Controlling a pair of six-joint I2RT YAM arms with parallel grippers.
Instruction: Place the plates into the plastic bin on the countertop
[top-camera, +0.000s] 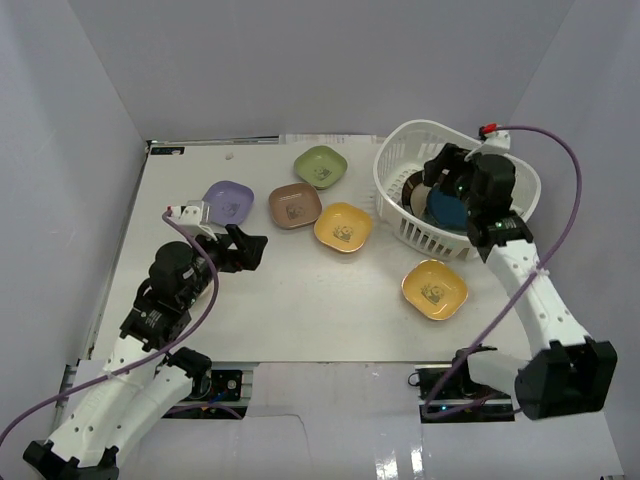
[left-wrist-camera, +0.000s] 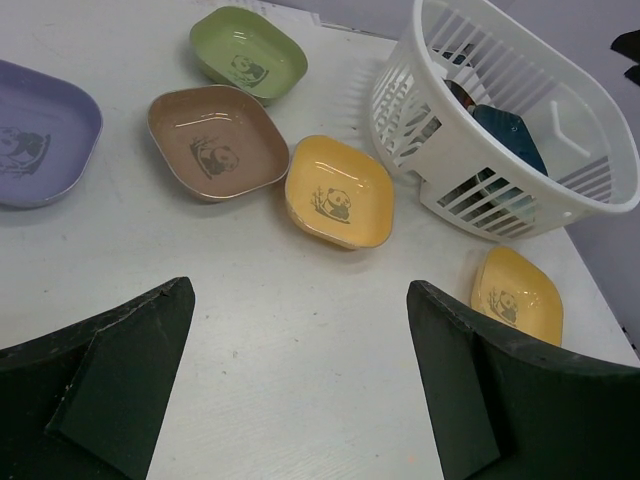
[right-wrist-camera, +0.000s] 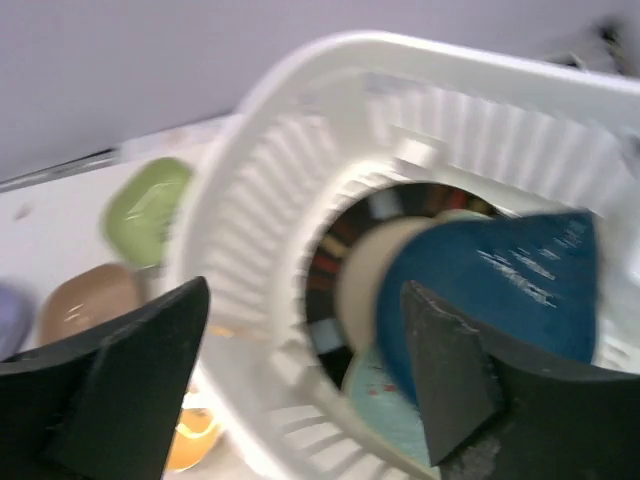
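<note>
The white slotted bin (top-camera: 400, 200) stands at the back right of the white countertop (top-camera: 300, 290). Inside lean a round dark-rimmed plate (right-wrist-camera: 345, 255), a blue dish (right-wrist-camera: 500, 290) and a pale teal tray (right-wrist-camera: 385, 405). My right gripper (top-camera: 440, 165) hovers open and empty over the bin. On the countertop lie a lavender dish (top-camera: 228, 201), a brown dish (top-camera: 294, 205), a green dish (top-camera: 320, 166), a yellow dish (top-camera: 343, 227) and an orange-yellow dish (top-camera: 435, 289). My left gripper (top-camera: 248, 248) is open and empty above bare table, just right of the lavender dish.
Pale grey panels wall the table on the left, back and right. Purple cables trail from both arms. The bin also shows in the left wrist view (left-wrist-camera: 400, 95), with the yellow dish (left-wrist-camera: 340, 192) and brown dish (left-wrist-camera: 215, 142) ahead of my fingers.
</note>
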